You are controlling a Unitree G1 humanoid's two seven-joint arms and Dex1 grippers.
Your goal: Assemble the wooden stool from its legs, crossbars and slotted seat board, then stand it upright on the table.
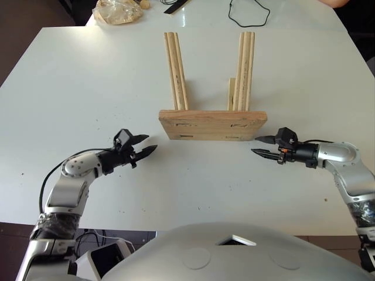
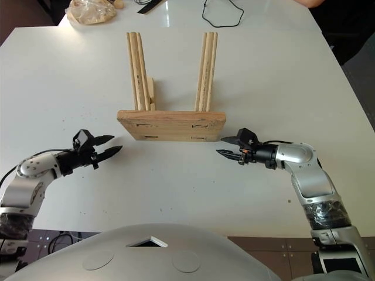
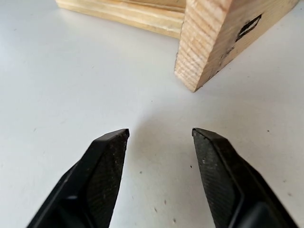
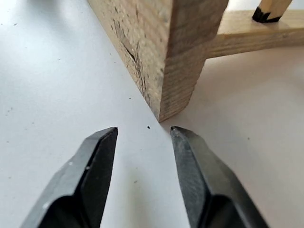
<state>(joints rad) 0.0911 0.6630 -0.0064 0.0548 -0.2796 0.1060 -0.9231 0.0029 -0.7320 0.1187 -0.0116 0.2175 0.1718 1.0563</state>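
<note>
Across the middle of the head view, the stool lies tipped on its side. Its slotted seat board (image 1: 212,124) stands on edge on the bench (image 1: 70,88), and the legs (image 1: 176,70) run toward the top of the frame. The left fingers (image 3: 102,180) are spread apart just off the board's left end, and the right fingers (image 4: 95,175) are likewise apart just off its right end. Neither pair touches the wood. Standing it up likely calls for clamping both ends at matched height, then lifting the board together so the feet pivot on the bench. An uneven grip could twist the joints.
</note>
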